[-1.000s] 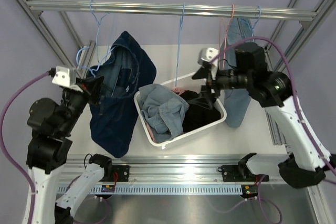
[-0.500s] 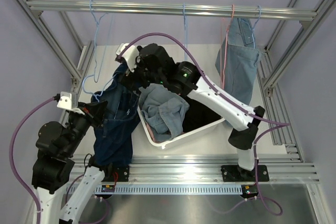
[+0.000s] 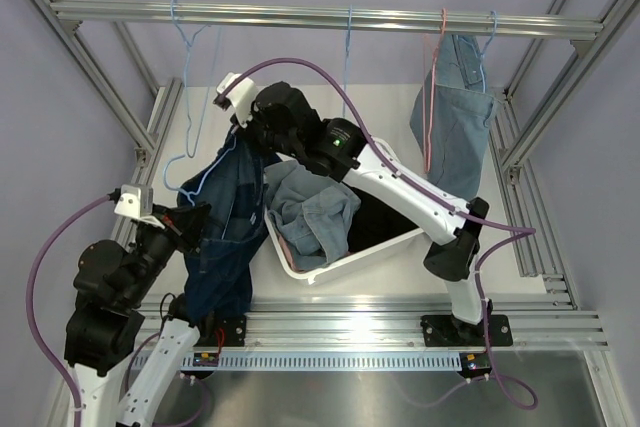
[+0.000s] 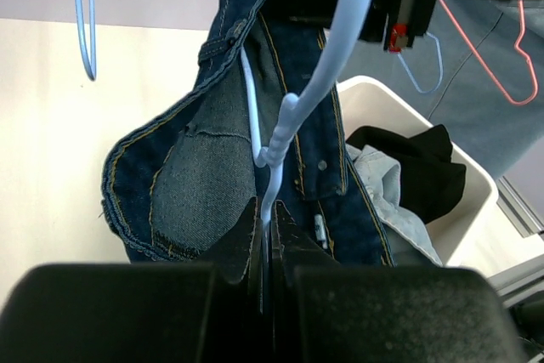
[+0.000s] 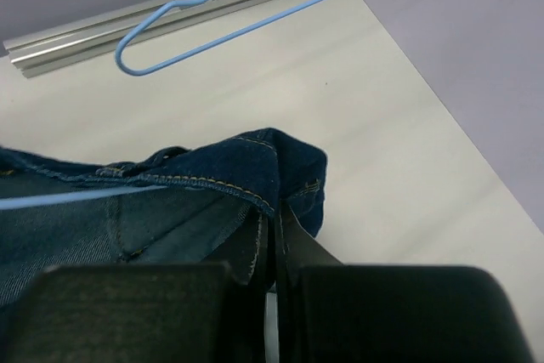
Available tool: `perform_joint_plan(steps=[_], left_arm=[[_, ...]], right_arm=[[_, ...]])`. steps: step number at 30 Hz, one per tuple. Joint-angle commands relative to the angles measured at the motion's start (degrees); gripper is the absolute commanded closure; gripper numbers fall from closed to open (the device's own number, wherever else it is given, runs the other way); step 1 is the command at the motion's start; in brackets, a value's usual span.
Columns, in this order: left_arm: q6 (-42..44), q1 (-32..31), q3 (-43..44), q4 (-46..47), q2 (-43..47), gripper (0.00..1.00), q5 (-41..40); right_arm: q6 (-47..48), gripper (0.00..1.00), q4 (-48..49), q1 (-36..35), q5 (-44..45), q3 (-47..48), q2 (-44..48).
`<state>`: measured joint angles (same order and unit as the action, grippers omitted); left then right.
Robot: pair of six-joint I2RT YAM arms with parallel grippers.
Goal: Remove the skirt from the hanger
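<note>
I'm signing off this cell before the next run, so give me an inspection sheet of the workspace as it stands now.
Surface: white table, no spills seen.
Job's things: dark denim skirt hangs on the blue hanger, waistband stretched between the arms.
Clutter: white bin holding light denim and a black garment.
Grippers: left gripper shut on the hanger's wire; right gripper shut on the skirt's waistband.
Cables: purple cable arcs over the right arm; no snag seen.
Surroundings: rail with an empty blue hanger, a pink hanger and a pale denim garment hanging at the right.
</note>
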<state>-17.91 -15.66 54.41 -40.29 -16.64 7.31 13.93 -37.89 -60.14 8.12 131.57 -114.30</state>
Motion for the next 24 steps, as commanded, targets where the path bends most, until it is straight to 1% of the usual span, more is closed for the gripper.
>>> perform_joint_plan(steps=[1, 3, 8, 11, 12, 14, 17, 20, 21, 23, 24], left_arm=[[-0.72, 0.19, 0.26, 2.24, 1.18, 1.0, 2.8], [-0.63, 0.19, -0.01, 0.67, 1.53, 1.0, 3.93], [-0.9, 0.1, -2.29, -0.31, 3.63, 1.0, 8.15], [-0.63, 0.1, -2.65, -1.19, 4.34, 1.0, 10.0], [-0.55, 0.1, -2.47, -1.63, 4.6, 1.0, 9.83], [-0.37, 0.19, -1.94, -2.5, 4.78, 1.0, 9.3], [-0.46, 0.1, -1.68, -1.99, 5.3, 1.0, 8.6], [-0.9, 0.1, -1.5, -0.84, 4.78, 1.0, 9.21], [-1.24, 0.19, -1.5, -0.4, 4.69, 1.0, 8.86], [-1.95, 0.19, -1.24, 0.82, 4.52, 1.0, 7.29], [-2.56, 0.1, -1.07, 1.27, 4.69, 1.0, 4.84]], right_arm=[[-1.62, 1.0, 4.4, 2.21, 3.74, 5.43, -1.89], [-2.68, 1.0, 5.01, 4.05, 4.44, 8.77, -3.64], [-3.12, 1.0, 9.05, 7.22, 6.64, 11.87, -7.5], [-3.39, 1.0, 11.6, 8.9, 10.15, 13.54, -10.05], [-3.3, 1.0, 12.91, 9.33, 12.77, 13.89, -10.76], [-3.56, 1.0, 13.8, 10.73, 14.37, 14.33, -12.08], [-5.4, 1.0, 12.41, 12.49, 11.58, 13.63, -12.35], [-7.08, 1.0, 10.56, 13.12, 6.66, 12.31, -11.82], [-7.43, 1.0, 9.25, 13.29, 2.99, 12.22, -11.65], [-8.39, 1.0, 8.45, 13.38, -0.89, 10.82, -10.6], [-8.83, 1.0, 8.1, 13.38, -3.96, 10.12, -10.07]])
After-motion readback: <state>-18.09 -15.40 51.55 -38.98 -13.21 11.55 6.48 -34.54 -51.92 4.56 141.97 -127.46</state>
